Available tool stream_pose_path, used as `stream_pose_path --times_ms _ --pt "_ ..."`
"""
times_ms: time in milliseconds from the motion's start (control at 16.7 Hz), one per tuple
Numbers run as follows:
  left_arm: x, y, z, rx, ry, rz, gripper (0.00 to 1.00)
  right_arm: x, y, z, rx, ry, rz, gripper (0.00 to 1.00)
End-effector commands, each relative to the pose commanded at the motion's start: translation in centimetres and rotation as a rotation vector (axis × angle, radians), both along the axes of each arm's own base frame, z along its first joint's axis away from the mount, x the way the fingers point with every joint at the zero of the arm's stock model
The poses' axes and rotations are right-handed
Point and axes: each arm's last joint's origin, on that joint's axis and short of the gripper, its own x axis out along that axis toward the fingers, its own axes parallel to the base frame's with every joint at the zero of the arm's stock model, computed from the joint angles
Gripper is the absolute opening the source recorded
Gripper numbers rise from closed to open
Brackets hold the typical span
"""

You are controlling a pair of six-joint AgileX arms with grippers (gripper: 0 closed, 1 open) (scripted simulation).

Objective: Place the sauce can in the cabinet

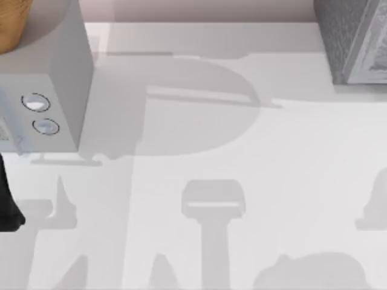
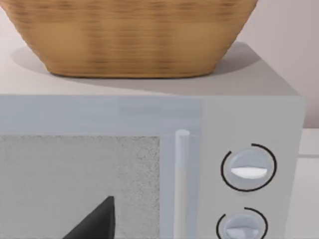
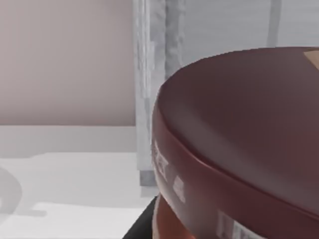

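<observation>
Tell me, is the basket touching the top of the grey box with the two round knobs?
Touching. In the left wrist view the basket sits right on the box's flat top, its bottom edge meeting the top with no gap.

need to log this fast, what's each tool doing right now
Left tool: by the front of the grey two-knob box; cannot be told.
Right tool: sauce can looms right at its wrist camera, cabinet behind; grip cannot be told.

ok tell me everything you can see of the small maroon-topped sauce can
The small cylindrical sauce can sits very close to the right wrist camera. Its round top is smooth, glossy dark maroon-brown, seen tilted in this view. Below the rim runs a maroon band with pale label marks, then a hint of orange-red lower down. Behind it stands the pale grey frame of the dark grey speckled cabinet. What holds or touches the can is hidden.
</observation>
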Motion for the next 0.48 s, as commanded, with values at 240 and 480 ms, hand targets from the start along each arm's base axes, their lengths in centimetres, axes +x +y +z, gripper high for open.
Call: stream_pose_path --times_ms 240,480 --pt "0.0 0.0 0.0 0.000 0.000 0.000 1.00 0.1 0.1 2.5 0.004 0.022 -0.005 0.00" --pt "0.0 0.0 0.0 0.000 0.000 0.000 1.00 0.7 0.4 9.4 0.008 0.035 -0.008 0.00"
